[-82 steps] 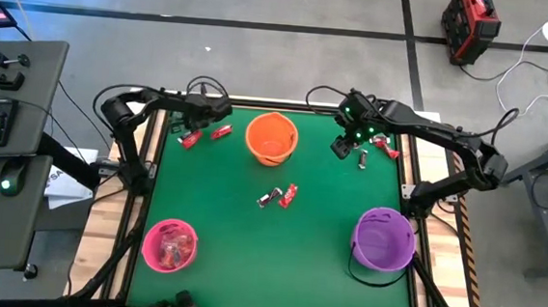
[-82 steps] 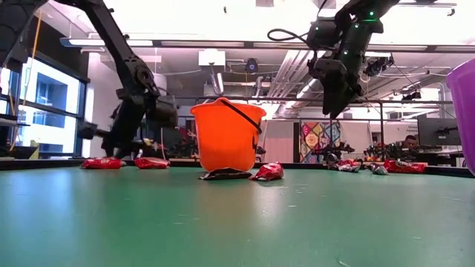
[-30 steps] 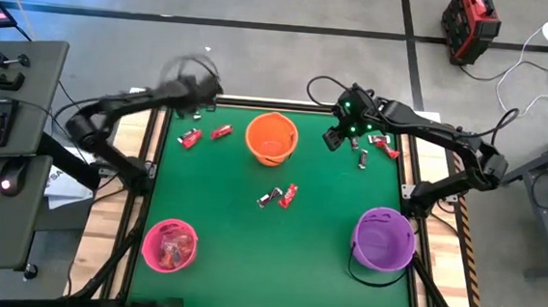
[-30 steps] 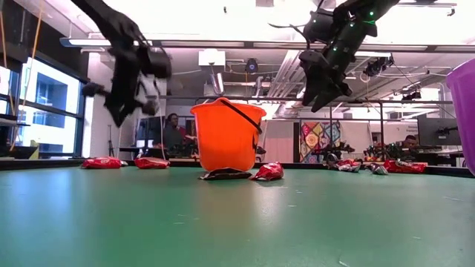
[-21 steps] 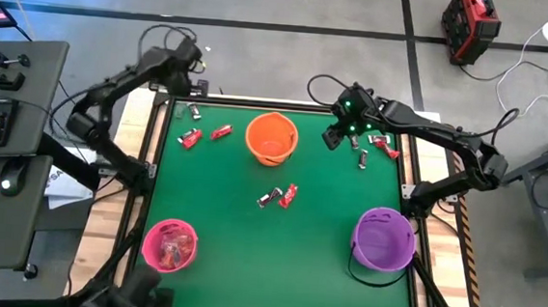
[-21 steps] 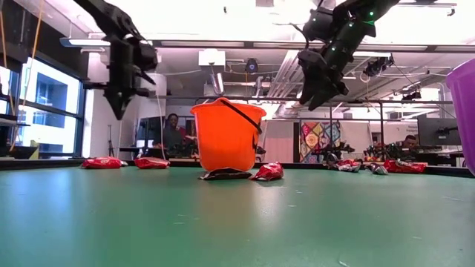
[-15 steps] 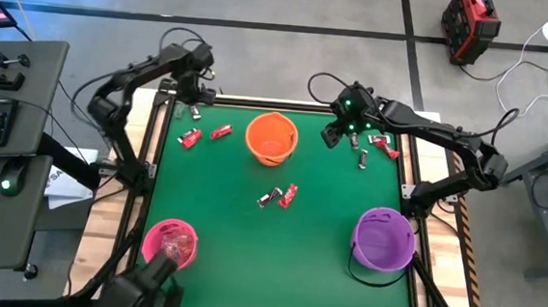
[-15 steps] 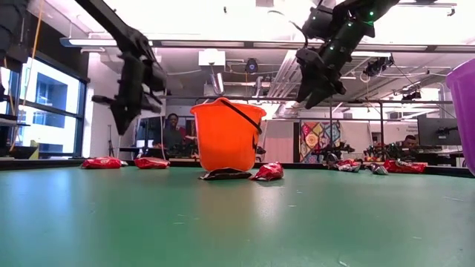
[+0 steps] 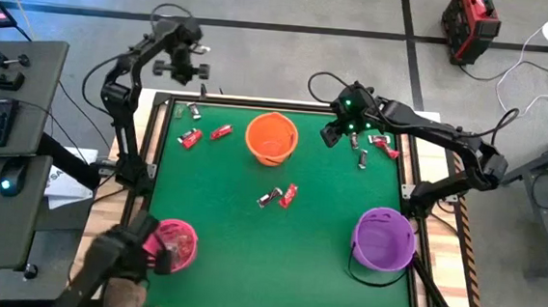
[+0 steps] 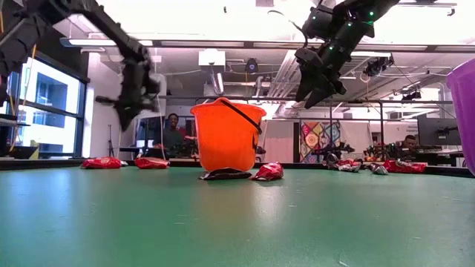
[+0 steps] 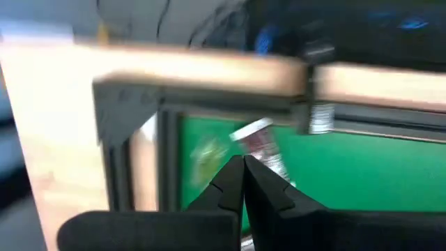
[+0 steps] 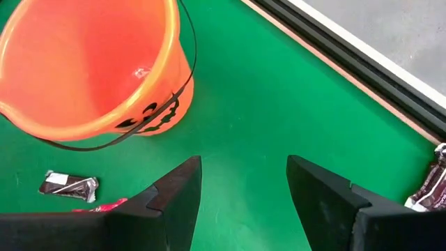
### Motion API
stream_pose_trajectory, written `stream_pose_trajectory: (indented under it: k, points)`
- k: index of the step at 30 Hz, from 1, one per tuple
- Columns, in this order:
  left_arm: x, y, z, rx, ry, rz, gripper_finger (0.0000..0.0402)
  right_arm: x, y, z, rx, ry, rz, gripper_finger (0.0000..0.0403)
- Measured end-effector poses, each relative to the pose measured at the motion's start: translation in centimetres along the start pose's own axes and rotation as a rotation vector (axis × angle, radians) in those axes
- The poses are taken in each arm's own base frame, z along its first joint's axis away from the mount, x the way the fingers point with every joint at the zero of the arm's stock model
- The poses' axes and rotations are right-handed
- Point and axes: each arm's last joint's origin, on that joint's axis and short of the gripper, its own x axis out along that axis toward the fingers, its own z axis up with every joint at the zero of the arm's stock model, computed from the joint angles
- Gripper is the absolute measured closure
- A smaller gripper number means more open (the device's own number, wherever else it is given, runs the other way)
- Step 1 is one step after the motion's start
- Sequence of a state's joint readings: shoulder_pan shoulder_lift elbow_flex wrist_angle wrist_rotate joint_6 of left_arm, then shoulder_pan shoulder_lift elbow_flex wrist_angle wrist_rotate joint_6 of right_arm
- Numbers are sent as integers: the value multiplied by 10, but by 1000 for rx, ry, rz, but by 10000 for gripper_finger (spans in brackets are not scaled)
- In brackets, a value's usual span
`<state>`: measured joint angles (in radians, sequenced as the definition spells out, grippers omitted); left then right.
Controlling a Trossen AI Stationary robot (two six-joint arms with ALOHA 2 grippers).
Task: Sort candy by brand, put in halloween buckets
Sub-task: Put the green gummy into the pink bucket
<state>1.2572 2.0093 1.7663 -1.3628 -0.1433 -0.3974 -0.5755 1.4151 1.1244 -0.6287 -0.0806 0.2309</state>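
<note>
My right gripper (image 12: 244, 183) hung half open above the green table (image 9: 248, 248), just beside the orange bucket (image 9: 271, 137). Two candies (image 9: 279, 196) lay in the middle. Farther off, my left gripper (image 11: 244, 167) was pressed together beyond the far-left corner.

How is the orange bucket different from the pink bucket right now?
The orange bucket stands near the table's far edge; the pink bucket is at the near left corner. The pink bucket holds red candy, while the orange bucket looks nearly empty. Both are round, upright and alike in size.
</note>
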Motion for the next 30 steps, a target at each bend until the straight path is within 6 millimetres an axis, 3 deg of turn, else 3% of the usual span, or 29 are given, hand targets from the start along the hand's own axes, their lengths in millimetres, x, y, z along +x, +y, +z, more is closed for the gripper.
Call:
stream_pose_trajectory:
  k: [2, 4, 10, 15, 20, 24, 30]
  points:
    - [12, 14, 5, -43, 86, 8, 401, 0, 0, 0, 18, 3, -1, 199]
    - [13, 17, 10, -61, 68, 10, 401, 0, 0, 0, 29, 3, -1, 200]
    - [37, 18, 18, -44, 102, 128, 401, 0, 0, 0, 81, 2, -2, 199]
    - [45, 11, 24, -2, 122, 167, 401, 0, 0, 0, 93, 1, -2, 199]
    - [41, 10, 19, 92, 163, 154, 401, 0, 0, 1, 108, -16, -11, 199]
    - [41, 8, 21, 64, 145, 141, 401, 0, -1, 2, 110, -30, -41, 199]
    - [18, 13, 33, -1, -3, 56, 401, 0, -1, 2, 134, -32, -43, 199]
